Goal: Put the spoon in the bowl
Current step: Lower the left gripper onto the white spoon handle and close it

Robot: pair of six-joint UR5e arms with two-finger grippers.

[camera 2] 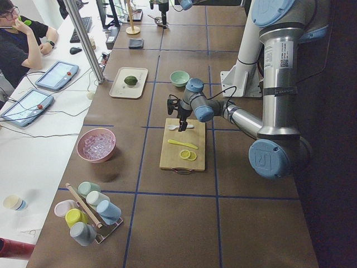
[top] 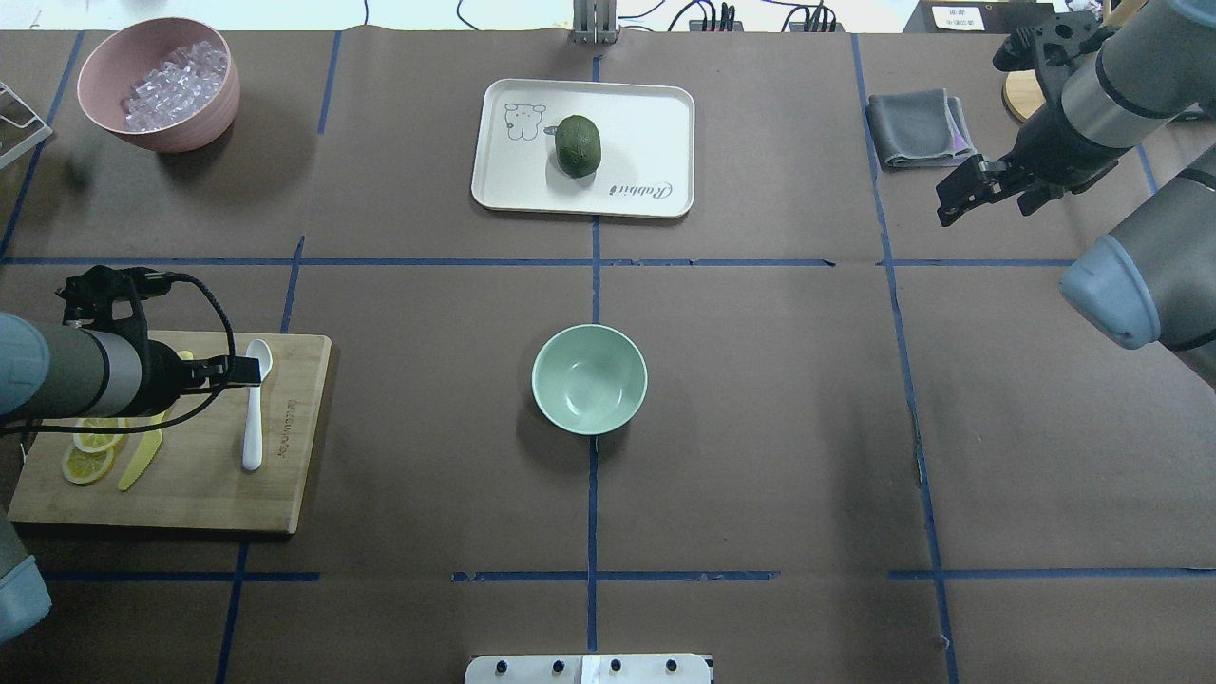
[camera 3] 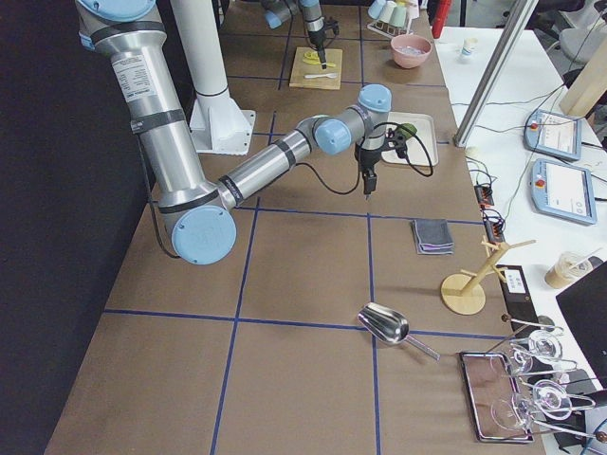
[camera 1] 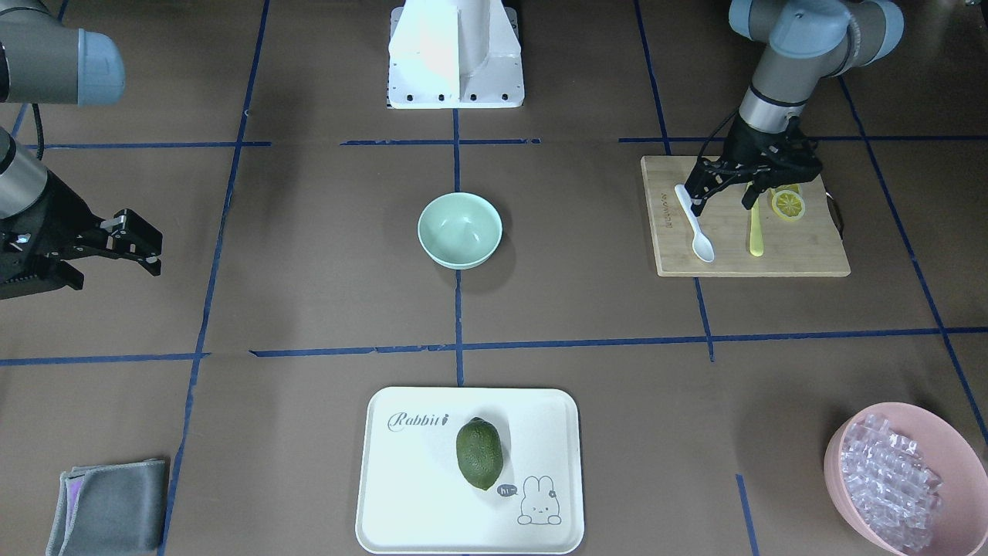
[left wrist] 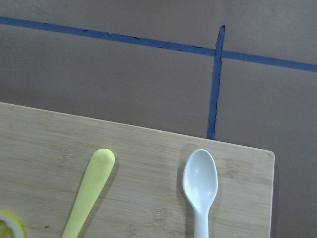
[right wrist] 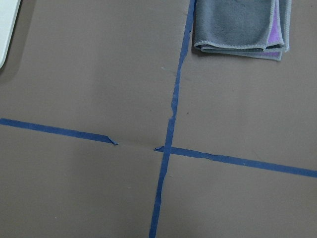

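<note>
The white spoon lies on the wooden cutting board, scoop towards the board's outer edge; it also shows in the overhead view and the left wrist view. My left gripper is open and hovers low over the board, one finger by the spoon's handle and the other by the yellow knife. The mint-green bowl stands empty at the table's middle. My right gripper is open, empty and far off above bare table.
Lemon slices lie beside the knife on the board. A white tray holds a dark green fruit. A pink bowl of clear ice pieces and a folded grey cloth sit at the far corners.
</note>
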